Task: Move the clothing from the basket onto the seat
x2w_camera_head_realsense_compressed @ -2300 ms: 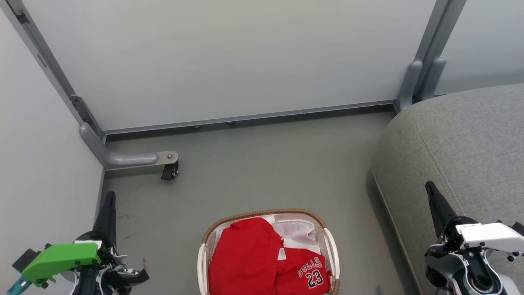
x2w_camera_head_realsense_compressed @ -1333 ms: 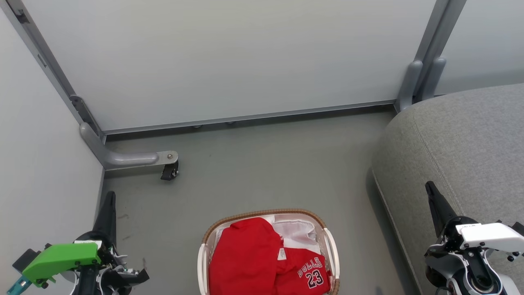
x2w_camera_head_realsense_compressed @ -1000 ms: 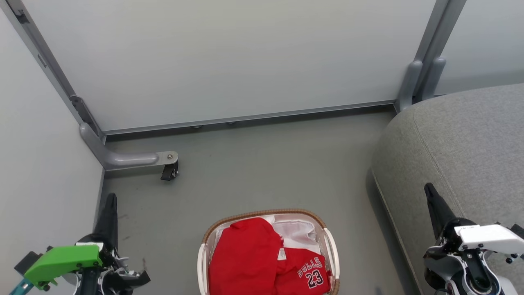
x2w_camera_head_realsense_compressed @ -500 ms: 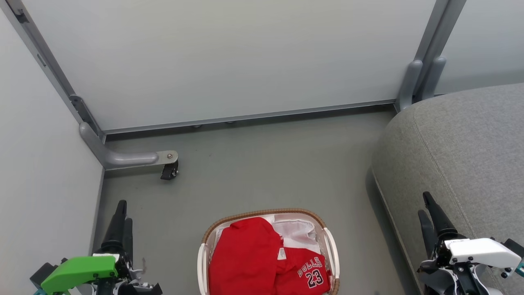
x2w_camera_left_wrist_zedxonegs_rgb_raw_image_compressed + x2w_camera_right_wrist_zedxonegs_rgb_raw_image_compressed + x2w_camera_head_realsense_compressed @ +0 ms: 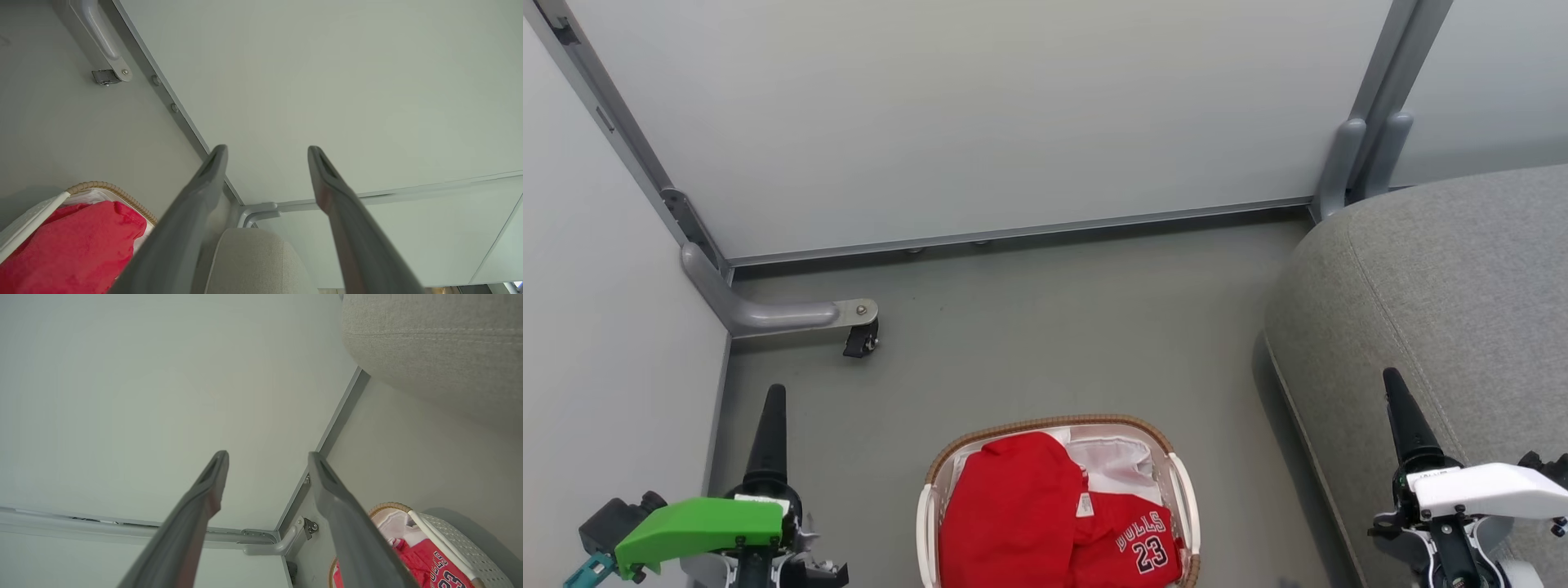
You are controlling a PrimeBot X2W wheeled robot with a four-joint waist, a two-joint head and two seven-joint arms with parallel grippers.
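The basket (image 5: 1054,424), white with a brown woven rim, stands on the floor at the bottom centre of the head view. Red clothing (image 5: 1011,514) fills it, with a "BULLS 23" jersey (image 5: 1137,545) lying at its right. The grey seat (image 5: 1462,286) rises to the right of the basket. My left gripper (image 5: 773,395) hovers left of the basket; the left wrist view shows my left gripper (image 5: 267,149) open and empty. My right gripper (image 5: 1392,377) is over the seat's front edge. In the right wrist view my right gripper (image 5: 268,455) is open and empty as well.
Pale partition panels close off the far side and the left. A grey metal foot with a black caster (image 5: 860,340) juts out on the floor at the left. A partition post (image 5: 1347,167) stands at the seat's far corner. Grey floor lies beyond the basket.
Both grippers have gone from shut to open and have turned at the wrist. My left gripper has shifted a little right, toward the basket. The basket and clothing have not moved.
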